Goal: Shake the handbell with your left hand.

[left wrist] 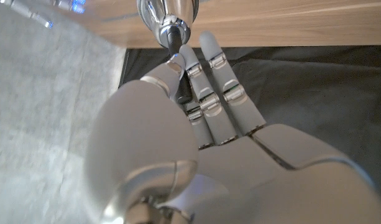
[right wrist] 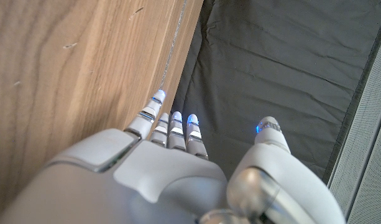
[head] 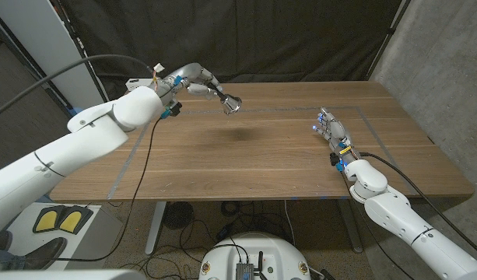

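Note:
My left hand (head: 193,80) is raised above the far left part of the table and grips the handbell (head: 231,103) by its black handle. The shiny silver bell points out to the right and hangs in the air; its shadow falls on the wood below. In the left wrist view the fingers (left wrist: 209,93) curl around the black handle, with the silver bell (left wrist: 168,14) past the fingertips. My right hand (head: 332,131) stays at the table's right side with fingers straight and apart, holding nothing. The right wrist view shows its fingers (right wrist: 171,127) beside the wood.
The wooden table (head: 254,155) carries thin tape lines marking a rectangle. A black curtain (head: 246,35) hangs behind it. A white panel (head: 36,47) stands at the far left, and cables trail off the left arm down the table's left edge.

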Controlling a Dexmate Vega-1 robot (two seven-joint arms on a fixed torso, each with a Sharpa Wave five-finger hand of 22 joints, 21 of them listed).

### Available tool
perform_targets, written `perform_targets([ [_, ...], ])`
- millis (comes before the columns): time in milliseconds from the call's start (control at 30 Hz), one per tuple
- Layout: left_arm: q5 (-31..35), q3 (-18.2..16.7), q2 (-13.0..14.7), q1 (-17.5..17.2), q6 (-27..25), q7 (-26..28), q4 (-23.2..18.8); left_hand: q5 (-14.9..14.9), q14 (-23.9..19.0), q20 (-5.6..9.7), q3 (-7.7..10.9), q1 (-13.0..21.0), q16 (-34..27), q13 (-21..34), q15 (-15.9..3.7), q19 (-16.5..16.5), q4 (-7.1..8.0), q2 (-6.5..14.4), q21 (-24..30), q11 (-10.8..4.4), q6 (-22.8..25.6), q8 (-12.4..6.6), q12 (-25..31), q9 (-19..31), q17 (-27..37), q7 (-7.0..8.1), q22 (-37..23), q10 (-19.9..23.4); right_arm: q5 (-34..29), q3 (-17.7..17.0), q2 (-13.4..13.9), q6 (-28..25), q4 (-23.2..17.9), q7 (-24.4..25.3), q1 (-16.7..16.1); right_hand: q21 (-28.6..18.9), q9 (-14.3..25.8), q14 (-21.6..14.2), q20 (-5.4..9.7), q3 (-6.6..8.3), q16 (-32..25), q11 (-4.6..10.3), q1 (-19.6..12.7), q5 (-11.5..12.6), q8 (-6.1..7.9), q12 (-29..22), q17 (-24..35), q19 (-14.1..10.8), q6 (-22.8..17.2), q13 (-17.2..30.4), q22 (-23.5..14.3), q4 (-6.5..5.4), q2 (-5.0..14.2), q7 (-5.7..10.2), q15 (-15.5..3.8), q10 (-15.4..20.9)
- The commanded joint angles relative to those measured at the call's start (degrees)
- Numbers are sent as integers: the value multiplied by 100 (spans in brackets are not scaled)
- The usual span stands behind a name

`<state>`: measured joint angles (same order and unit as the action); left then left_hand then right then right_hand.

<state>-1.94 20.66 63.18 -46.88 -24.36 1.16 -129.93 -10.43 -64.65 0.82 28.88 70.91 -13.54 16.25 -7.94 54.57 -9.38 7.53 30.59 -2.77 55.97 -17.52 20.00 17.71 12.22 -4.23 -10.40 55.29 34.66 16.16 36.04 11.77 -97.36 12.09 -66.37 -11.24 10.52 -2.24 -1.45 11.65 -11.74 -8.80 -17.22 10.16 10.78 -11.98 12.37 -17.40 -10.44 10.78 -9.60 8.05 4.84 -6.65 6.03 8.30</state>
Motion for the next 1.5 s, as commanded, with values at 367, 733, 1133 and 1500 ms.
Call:
perform_targets([
  [367, 6479, 2435, 591, 1478, -2963, -4084, -607, -9, -30, 6, 23, 54, -22, 2054, -14, -48, 41, 76, 47, -61, -10, -3, -31, 19, 28, 74, -18, 186, 88, 118, -97, 79, 312, -232, 218, 17, 17, -53, -4, 2, -26, -8, -40, -3, 2, -40, 31, -46, -40, 20, -21, -35, 20, -18, 21, 14],
  [733, 9845, 1251, 58, 231, -2379, -5189, -189, -3, -12, 33, 18, 33, -20, 2085, -37, -73, 53, 81, 57, -114, 4, 5, -48, 6, 34, 107, -19, 173, 113, 136, -107, 114, 386, -278, 245, 15, 18, -61, -12, 4, -27, -15, -45, -2, 1, -41, 31, -57, -38, 21, -20, -33, 23, -22, 30, 20],
  [1133, 12699, -90, -1211, -677, -927, -4819, 336, 10, 13, 76, -5, -9, -28, 2097, -99, -89, 73, 79, 76, -173, 41, 4, -73, -14, 53, 191, -20, 204, 162, 198, -154, 105, 536, -380, 360, 15, 18, -71, -18, 3, -29, -16, -46, -2, 1, -45, 31, -63, -44, 21, -20, -33, 25, -27, 30, 34],
  [1500, 13338, -743, -1538, -867, -3, -4669, 160, 16, 37, 110, -10, -20, -32, 2108, -128, -114, 76, 88, 86, -205, 35, 15, -105, -30, 67, 197, -20, 196, 199, 205, -166, 83, 609, -394, 404, 14, 18, -75, -27, 2, -30, -24, -46, -2, 2, -46, 32, -68, -51, 21, -20, -34, 27, -33, 30, 39],
])
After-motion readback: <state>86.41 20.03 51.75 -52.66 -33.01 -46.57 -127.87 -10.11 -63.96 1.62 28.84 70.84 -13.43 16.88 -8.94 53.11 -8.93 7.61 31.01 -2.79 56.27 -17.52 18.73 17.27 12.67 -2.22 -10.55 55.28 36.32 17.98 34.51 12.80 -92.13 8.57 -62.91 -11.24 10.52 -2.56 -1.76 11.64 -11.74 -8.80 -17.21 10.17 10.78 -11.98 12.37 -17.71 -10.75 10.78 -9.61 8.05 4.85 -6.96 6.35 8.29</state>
